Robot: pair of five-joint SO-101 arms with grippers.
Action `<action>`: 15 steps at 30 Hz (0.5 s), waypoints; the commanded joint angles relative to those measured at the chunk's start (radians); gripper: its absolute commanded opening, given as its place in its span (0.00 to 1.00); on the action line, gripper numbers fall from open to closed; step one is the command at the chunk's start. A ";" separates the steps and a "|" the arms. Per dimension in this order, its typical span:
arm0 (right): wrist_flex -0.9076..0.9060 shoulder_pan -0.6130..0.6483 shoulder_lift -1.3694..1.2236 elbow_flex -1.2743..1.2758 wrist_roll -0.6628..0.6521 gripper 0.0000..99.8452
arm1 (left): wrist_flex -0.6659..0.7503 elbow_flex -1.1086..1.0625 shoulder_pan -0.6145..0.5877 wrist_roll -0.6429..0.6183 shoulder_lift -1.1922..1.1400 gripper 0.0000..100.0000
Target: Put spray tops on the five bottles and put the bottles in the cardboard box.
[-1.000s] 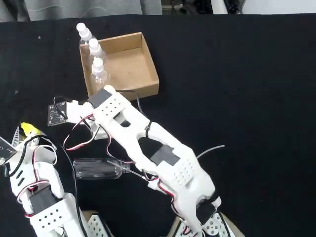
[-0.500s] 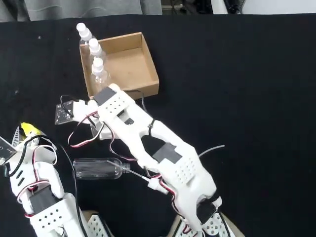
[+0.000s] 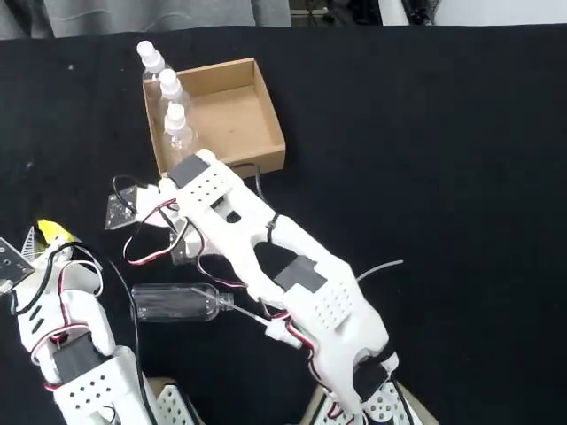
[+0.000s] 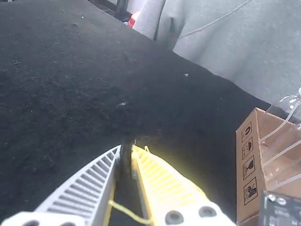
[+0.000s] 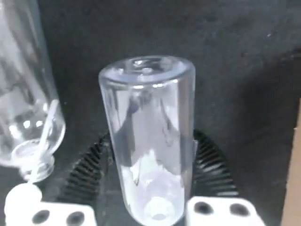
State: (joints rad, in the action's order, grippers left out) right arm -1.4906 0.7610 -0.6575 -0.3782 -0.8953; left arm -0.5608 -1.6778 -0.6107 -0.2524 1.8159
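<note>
Bottles, five counted: one bottle (image 5: 148, 141) clamped in the right pincer (image 5: 150, 136), and a lying bottle (image 3: 173, 303) just beside it with a spray top (image 5: 19, 205) at its neck. Three capped bottles (image 3: 168, 86) stand beyond at the box (image 3: 235, 115) wall. Left pincer (image 4: 126, 149), fingers together, faces open cloth (image 4: 56, 70). The right wrist view shows the clamp; the high view shows the box floor.

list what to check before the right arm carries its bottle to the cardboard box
1. Right pincer grip on the held bottle: ok, a finger on each side.
2. Held bottle capped: cannot tell, its neck end is hidden.
3. Lying bottle capped: not ok, its spray top sits off the neck, only the tube inside.
4. Room in the cardboard box: ok, much of its floor is bare.
5. Left pincer out of the way: ok, shut, empty, apart from the box.
</note>
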 commanded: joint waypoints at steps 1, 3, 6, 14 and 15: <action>-0.077 -0.021 0.016 -0.091 0.000 0.12 | 0.026 -0.019 -0.002 0.012 0.009 0.03; -0.127 -0.023 0.016 -0.130 0.003 0.12 | 0.026 -0.019 -0.002 0.012 0.009 0.03; -0.173 -0.023 0.016 -0.165 0.044 0.12 | 0.026 -0.019 -0.002 0.012 0.009 0.03; -0.184 -0.023 0.015 -0.174 0.101 0.11 | 0.026 -0.019 -0.002 0.012 0.009 0.03; -0.184 -0.023 0.015 -0.174 0.107 0.11 | 0.026 -0.019 -0.002 0.012 0.009 0.03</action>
State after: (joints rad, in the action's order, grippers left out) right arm -1.6594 0.7610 -0.6575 -0.5010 -0.8109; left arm -0.5608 -1.6778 -0.6107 -0.2493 1.8159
